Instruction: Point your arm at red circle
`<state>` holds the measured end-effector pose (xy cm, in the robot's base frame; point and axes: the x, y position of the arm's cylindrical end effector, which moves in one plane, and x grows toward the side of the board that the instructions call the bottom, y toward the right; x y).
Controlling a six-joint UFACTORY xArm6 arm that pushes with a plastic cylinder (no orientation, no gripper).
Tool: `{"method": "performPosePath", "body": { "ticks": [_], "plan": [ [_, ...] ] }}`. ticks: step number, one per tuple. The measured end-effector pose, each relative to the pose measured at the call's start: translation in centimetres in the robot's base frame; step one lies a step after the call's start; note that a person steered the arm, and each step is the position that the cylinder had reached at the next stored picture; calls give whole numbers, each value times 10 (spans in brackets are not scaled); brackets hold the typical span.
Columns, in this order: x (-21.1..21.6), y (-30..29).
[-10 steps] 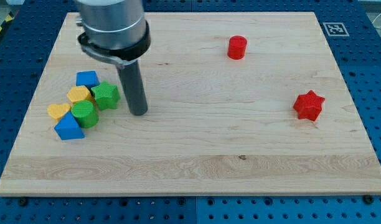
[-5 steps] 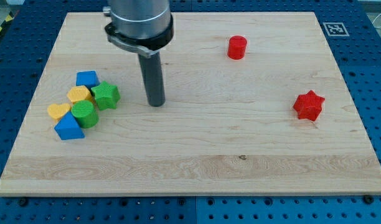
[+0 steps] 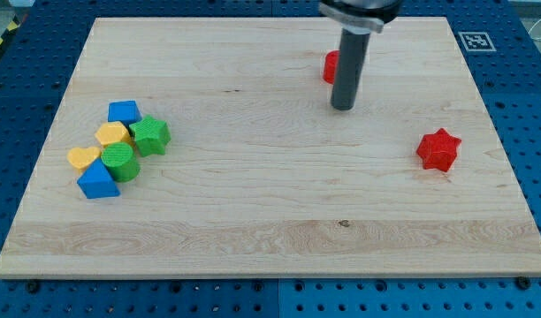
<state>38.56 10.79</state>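
The red circle block [image 3: 329, 66] stands near the view's top, right of centre, and is partly hidden behind my rod. My tip [image 3: 343, 107] rests on the board just below it, slightly to its right and close to it. I cannot tell whether they touch. A red star block [image 3: 438, 149] lies at the view's right, well apart from the tip.
A cluster at the view's left holds a blue block [image 3: 124, 112], a yellow block [image 3: 114, 134], a green star-like block [image 3: 150, 135], a green round block [image 3: 119, 161], a yellow block [image 3: 83, 158] and a blue block [image 3: 97, 180]. A marker tag [image 3: 475, 41] sits at the board's top right corner.
My tip has moved from beside the cluster at the left across the board to the right and up, ending just below the red circle. No block has moved.
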Motion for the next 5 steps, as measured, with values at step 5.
{"method": "performPosePath", "body": {
  "ticks": [5],
  "plan": [
    [-41,11]
  ]
}}
